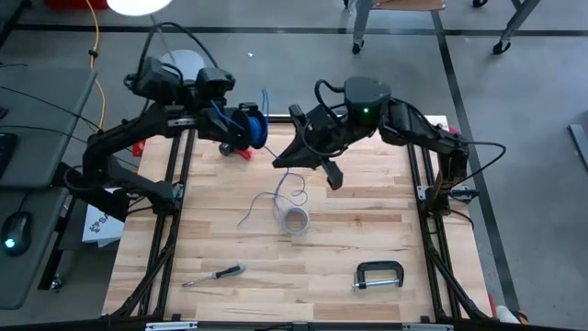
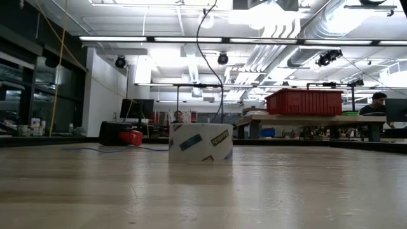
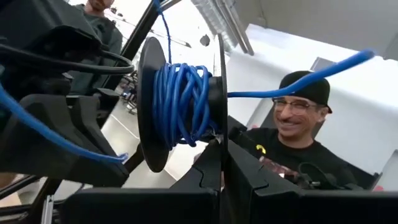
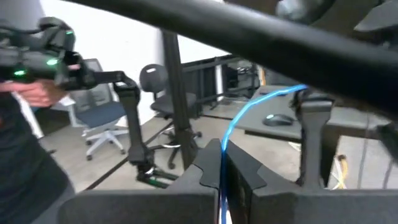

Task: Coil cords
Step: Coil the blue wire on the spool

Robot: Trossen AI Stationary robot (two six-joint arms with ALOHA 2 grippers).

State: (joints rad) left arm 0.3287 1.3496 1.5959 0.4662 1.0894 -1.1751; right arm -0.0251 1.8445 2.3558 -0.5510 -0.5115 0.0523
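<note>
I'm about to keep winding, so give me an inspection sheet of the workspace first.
Surface: pale wooden table.
Job's things: blue cord wound on black spool; thin pale purple cord lying loose.
Clutter: white tape roll, screwdriver, black C-clamp.
Grippers: left tool shut on spool; right tool shut on blue cord.
Cables: yellow cable on the floor.
Surroundings: people, chairs, desks.

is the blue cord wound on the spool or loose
Partly wound: many turns of the blue cord sit on the black spool, with one length running off.
</note>
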